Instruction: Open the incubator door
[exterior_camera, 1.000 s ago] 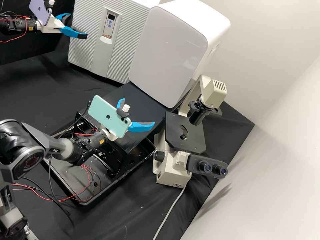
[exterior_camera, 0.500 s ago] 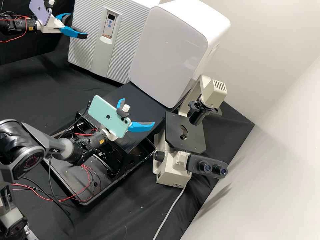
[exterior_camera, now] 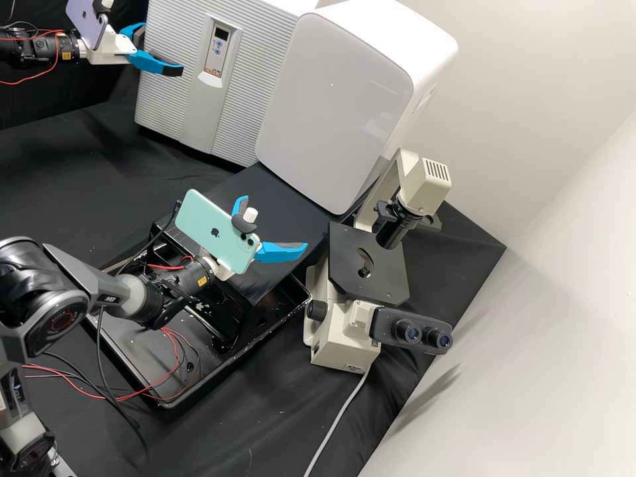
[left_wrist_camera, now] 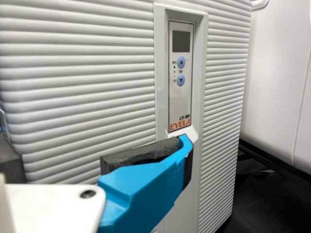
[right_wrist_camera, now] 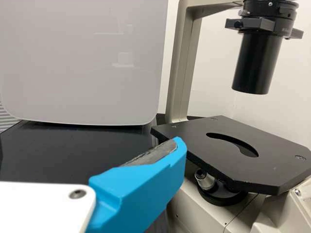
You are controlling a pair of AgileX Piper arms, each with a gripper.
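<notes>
Incubator (exterior_camera: pixel 255 79), pale and ridged across its closed front, stands toward the back of the black-draped bench (exterior_camera: pixel 218 440), to one side of a large white cabinet (exterior_camera: pixel 334 106) in the high view.

Nearest the camera, the dark grey right arm (exterior_camera: pixel 56 311) extends above a black tray (exterior_camera: pixel 132 351) with red and black wires (exterior_camera: pixel 152 391). Its right gripper (exterior_camera: pixel 275 220), carrying a mint-green phone (exterior_camera: pixel 215 228) on its mount, hangs beside a microscope (exterior_camera: pixel 338 331) with jaws released and spread wide, grasping nothing. The right wrist view frames one blue finger (right_wrist_camera: pixel 141 189) near the microscope's black stage (right_wrist_camera: pixel 218 155).

Beside the tray, the microscope presents its twin eyepieces (exterior_camera: pixel 423 336) toward the camera, a pale cable (exterior_camera: pixel 338 417) running from its base across the cloth. Behind it rises the white cabinet, glossy and round-cornered.

Farther off, at the bench's upper left in the high view, the left gripper (exterior_camera: pixel 163 52), under a purple phone (exterior_camera: pixel 86 23), is poised before the incubator, jaws parted and unladen. The left wrist view sets one blue finger (left_wrist_camera: pixel 146 189) just below the incubator's control panel (left_wrist_camera: pixel 181 77); whether they touch cannot be told.
</notes>
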